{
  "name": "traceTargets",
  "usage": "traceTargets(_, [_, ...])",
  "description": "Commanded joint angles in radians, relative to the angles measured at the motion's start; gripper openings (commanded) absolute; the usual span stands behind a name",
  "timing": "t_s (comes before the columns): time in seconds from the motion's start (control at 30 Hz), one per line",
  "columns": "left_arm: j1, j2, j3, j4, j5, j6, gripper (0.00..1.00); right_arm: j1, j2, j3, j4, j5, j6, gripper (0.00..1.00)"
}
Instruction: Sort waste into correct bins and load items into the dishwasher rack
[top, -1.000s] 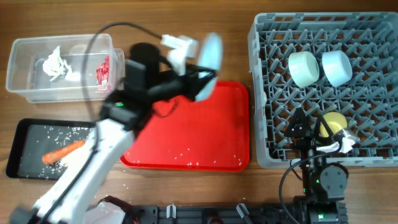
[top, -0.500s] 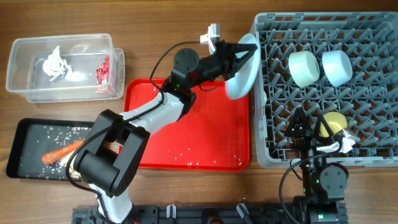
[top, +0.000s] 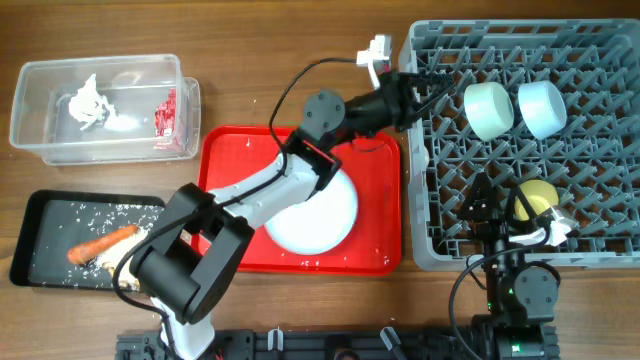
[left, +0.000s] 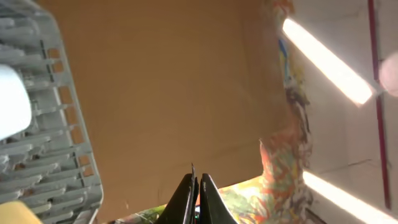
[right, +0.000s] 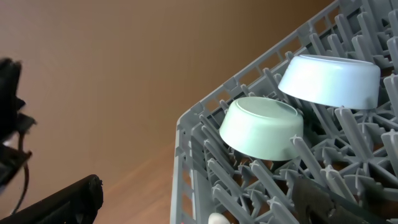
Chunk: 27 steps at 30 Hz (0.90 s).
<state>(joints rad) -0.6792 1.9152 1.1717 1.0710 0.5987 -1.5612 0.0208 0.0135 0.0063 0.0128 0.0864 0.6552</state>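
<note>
Pale plate (top: 310, 215) fallen, left pincer (left: 196, 186) seemingly shut

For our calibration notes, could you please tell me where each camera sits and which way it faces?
Overhead: above the table, facing straight down at the rack and red tray; both arms show.
Left wrist: by the rack, tilted up towards ceiling lights; the shut left gripper shows.
Right wrist: low over the rack, facing the mint bowl; the open right gripper and part of the left one show.
Shared: overhead and right wrist both see that bowl.
</note>
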Motion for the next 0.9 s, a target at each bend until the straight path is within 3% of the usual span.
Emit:
traceTargets(0.0, [0.035, 0.002, 0.026, -0.014, 0.079, 0.127, 0.11, -0.001, -0.006, -0.001, 0.003, -0.005, 0.01, 1.0])
traceTargets(0.03, [0.062, 0.002, 0.026, -0.045, 0.154, 0.178, 0.33, -0.001, -0.006, -0.001, 0.003, -0.005, 0.01, 1.0])
traceTargets(0.07, [0.103, 0.002, 0.026, -0.112, 0.229, 0.19, 0.45, -0.001, -0.006, -0.001, 0.003, -0.005, 0.01, 1.0])
traceTargets(0.17, [0.212, -0.027, 0.026, -0.362, 0.353, 0.34, 0.55, -0.001, -0.006, -0.001, 0.003, -0.005, 0.011, 1.0])
traceTargets(0.23, [0.256, -0.106, 0.026, -0.788, 0.252, 0.596, 0.55, -0.001, -0.006, -0.001, 0.003, -0.005, 0.01, 1.0])
traceTargets(0.3, [0.267, -0.239, 0.027, -1.288, -0.102, 0.86, 0.57, -0.001, -0.006, -0.001, 0.003, -0.005, 0.011, 1.0])
traceTargets(0.33, [0.263, -0.317, 0.027, -1.476, -0.209, 0.956, 0.52, -0.001, -0.006, -0.001, 0.003, -0.005, 0.01, 1.0])
traceTargets(0.4, [0.23, -0.388, 0.027, -1.663, -0.212, 1.061, 0.4, -0.001, -0.006, -0.001, 0.003, -0.005, 0.011, 1.0])
traceTargets(0.47, [0.145, -0.396, 0.027, -1.828, -0.279, 1.159, 0.38, -0.001, -0.006, -0.001, 0.003, -0.005, 0.01, 1.0])
traceTargets(0.53, [-0.011, -0.355, 0.027, -1.956, -0.446, 1.215, 0.38, -0.001, -0.006, -0.001, 0.003, -0.005, 0.011, 1.0])
traceTargets(0.7, [-0.281, -0.185, 0.027, -1.953, -0.649, 1.217, 0.41, -0.001, -0.006, -0.001, 0.003, -0.005, 0.01, 1.0])
traceTargets(0.87, [-0.326, -0.085, 0.027, -1.954, -0.807, 1.19, 0.34, -0.001, -0.006, -0.001, 0.003, -0.005, 0.01, 1.0])
